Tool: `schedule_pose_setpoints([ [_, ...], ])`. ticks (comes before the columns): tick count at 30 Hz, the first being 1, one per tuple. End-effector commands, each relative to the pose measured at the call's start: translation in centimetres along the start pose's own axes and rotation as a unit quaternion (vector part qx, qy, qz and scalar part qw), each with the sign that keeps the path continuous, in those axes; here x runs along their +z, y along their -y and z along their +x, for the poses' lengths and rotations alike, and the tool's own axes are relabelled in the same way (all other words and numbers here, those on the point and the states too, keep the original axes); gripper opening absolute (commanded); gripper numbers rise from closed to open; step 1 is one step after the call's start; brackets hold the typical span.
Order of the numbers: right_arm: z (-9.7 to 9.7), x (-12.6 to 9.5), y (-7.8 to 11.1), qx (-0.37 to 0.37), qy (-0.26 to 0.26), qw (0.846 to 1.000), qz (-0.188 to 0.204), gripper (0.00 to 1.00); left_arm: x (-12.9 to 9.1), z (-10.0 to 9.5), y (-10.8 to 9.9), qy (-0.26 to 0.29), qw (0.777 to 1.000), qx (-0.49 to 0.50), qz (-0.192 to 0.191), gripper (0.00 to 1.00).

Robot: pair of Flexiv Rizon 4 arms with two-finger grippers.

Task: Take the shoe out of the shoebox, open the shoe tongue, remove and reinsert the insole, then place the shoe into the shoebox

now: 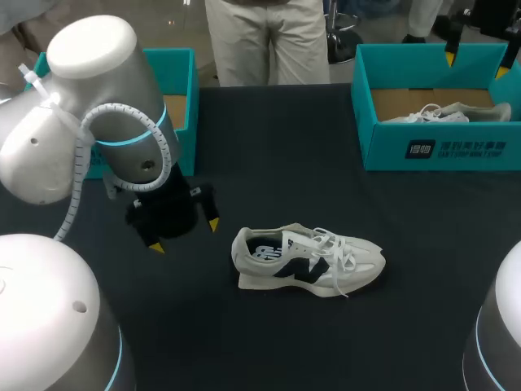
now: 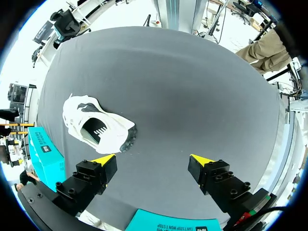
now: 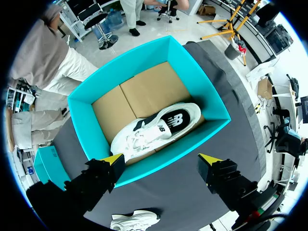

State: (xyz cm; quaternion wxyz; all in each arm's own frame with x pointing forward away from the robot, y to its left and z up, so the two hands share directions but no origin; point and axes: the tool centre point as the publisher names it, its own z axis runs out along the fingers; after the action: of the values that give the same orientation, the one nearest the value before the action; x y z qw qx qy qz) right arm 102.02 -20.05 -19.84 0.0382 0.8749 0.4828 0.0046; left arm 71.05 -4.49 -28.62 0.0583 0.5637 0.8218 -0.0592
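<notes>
— Hovering near the heel, is the left end effector point(image 1: 184, 235) holding anything?
— No, it's spread and pointing down. The sneaker point(image 1: 308, 261) rests upright on the surface point(image 1: 269, 155). Opening its tongue seems next, which needs a pinch at the laces.
— And right?
— The right end effector point(image 3: 161, 159) hangs spread over the teal shoebox point(image 3: 192, 140), which holds a second sneaker point(image 3: 154, 127).
</notes>
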Motion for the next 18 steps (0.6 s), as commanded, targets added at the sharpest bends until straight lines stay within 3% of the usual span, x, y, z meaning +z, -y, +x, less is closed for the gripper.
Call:
schedule_pose_setpoints([
  [1, -0.1, 0.0, 0.1, 0.0, -0.001, 1.0, -0.001, 1.0, -0.4, 1.3, -0.8, 0.058, 0.995, -0.066, 0.043, 1.0],
  [9, -0.1, 0.0, 0.1, 0.0, -0.001, 1.0, -0.001, 1.0, 0.7, 5.4, -2.3, 0.156, 0.952, -0.208, 0.161, 1.0],
  [18, -0.1, 0.0, 0.1, 0.0, -0.001, 1.0, -0.001, 1.0, 2.5, 6.2, -1.8, 0.173, 0.924, -0.262, 0.22, 1.0],
])
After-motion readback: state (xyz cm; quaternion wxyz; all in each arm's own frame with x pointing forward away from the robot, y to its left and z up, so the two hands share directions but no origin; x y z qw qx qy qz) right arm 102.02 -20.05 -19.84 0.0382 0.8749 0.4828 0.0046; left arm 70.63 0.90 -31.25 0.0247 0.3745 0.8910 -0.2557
